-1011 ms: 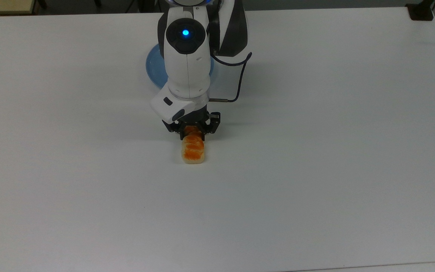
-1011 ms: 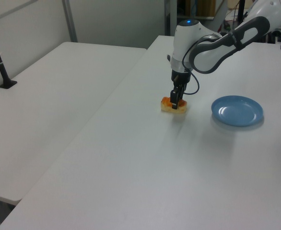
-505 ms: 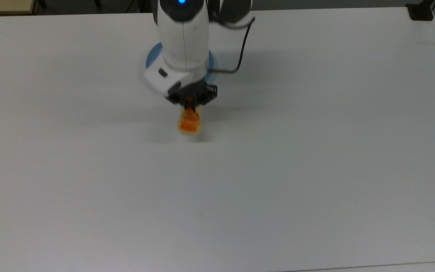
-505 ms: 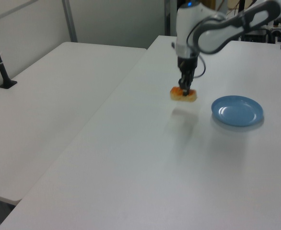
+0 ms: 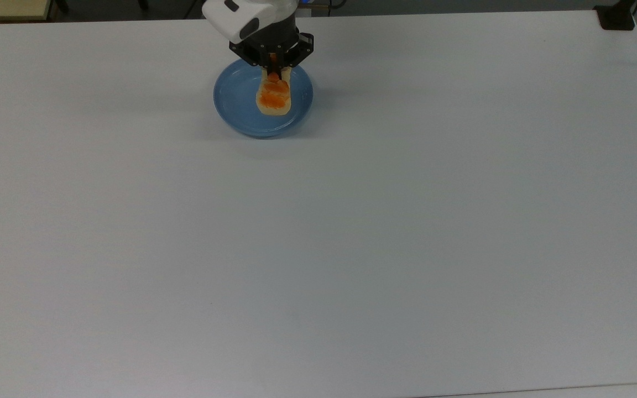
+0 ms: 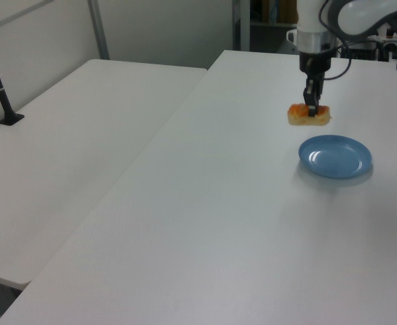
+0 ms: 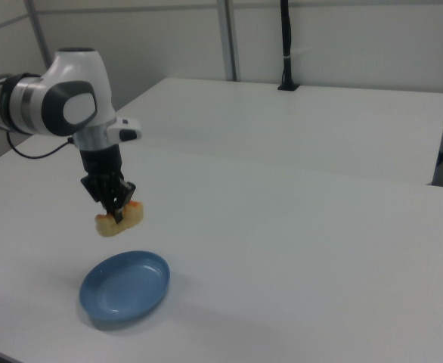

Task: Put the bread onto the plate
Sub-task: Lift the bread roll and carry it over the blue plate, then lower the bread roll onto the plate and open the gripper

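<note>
Item: bread loaf (image 6: 309,115), clamped at its middle by the gripper (image 6: 312,114), held in the air above the blue plate (image 6: 335,156).
Step in hand: lowering. The loaf is best centred inside the rim and set down level before release.
Clearance: white table (image 5: 407,221) bare all around the plate; one table edge lies close by.

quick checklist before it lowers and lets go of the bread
1. Grip: gripper jaws shut on the bread: ok.
2. Bread off the table, hanging in the air: ok.
3. Bread over the plate in the top view: ok.
4. Bread roughly level in the side views: ok.
5. Plate surface bare in the right view: ok.
6. Bread centred over the plate: cannot tell, side views show it offset.
</note>
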You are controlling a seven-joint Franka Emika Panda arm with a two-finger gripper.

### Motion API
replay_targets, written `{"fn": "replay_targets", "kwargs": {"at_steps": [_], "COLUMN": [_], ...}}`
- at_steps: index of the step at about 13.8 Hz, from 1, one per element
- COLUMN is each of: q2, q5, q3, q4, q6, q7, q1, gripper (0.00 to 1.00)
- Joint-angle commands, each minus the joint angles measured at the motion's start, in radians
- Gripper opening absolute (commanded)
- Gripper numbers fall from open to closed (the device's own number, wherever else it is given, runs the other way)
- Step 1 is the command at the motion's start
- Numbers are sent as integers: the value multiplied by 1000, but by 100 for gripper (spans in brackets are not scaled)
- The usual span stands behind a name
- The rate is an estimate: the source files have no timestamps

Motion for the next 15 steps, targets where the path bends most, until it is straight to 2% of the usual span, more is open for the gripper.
{"fn": "replay_targets", "kwargs": {"at_steps": [1,2,5,13,14,15], "q2": [-22,-21,-11,97,99,99], "q5": [-33,-61,-75,-133,-134,-134], "q3": [15,22,22,22,21,22], "q4": [-112,-147,-185,-198,-196,-193], "q6": [2,11,19,140,140,130], "q7": [-16,-16,-18,-18,-18,-22], "q1": [5,5,1,-28,-33,-51], "gripper": [11,11,11,11,28,71]}}
